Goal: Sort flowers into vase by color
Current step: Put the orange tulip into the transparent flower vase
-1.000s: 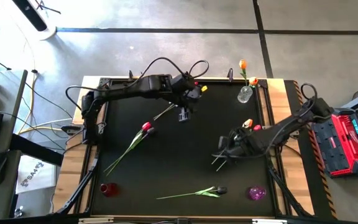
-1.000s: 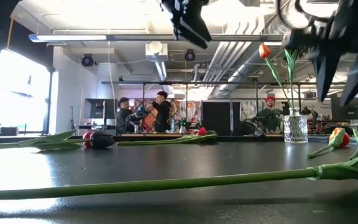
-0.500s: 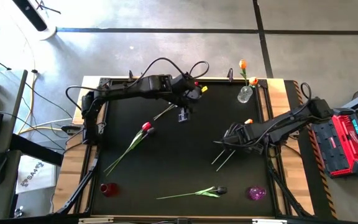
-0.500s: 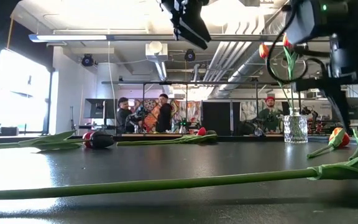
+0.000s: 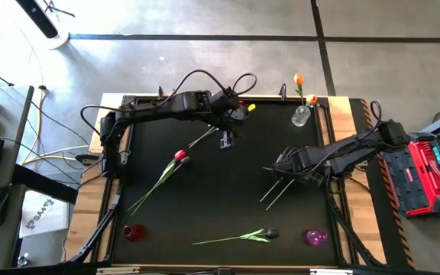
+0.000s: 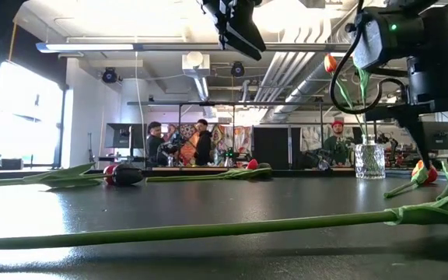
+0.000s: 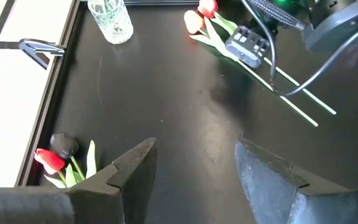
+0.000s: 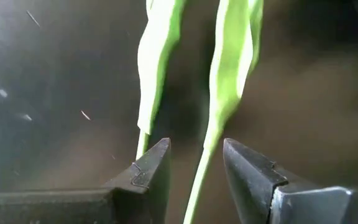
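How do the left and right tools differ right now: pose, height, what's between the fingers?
The left tool hangs high over the table's far middle; the right tool is low, at the two stems on the right. The left tool has only bare table between its fingers, with no flower there; the right tool straddles one green stem, the other just outside. Both are open, neither gripping.

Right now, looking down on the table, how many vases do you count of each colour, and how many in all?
clear vase: 1, holding orange flowers
red vase: 1
purple vase: 1
Total: 3 vases
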Tool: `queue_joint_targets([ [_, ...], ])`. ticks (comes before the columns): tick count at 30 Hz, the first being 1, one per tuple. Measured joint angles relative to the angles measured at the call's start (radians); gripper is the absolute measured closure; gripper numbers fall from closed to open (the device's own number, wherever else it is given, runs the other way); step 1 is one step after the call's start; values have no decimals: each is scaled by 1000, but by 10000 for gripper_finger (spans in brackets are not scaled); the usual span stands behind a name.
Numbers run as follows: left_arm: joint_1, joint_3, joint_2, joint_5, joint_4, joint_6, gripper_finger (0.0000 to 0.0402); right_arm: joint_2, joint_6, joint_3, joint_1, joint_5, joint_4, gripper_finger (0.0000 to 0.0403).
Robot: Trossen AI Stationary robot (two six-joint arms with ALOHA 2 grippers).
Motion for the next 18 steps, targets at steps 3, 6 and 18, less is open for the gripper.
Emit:
queue_joint_targets([
  [3, 0, 0, 0, 0, 0, 0, 198, 0, -16, 0, -22, 7, -10, 268],
  [6, 0, 0, 0, 0, 0, 0, 198, 0, -37, 0, -38, 7, -18, 268],
  [18, 0, 0, 0, 0, 20, 0, 198, 0, -28, 0, -47, 63, -55, 268],
])
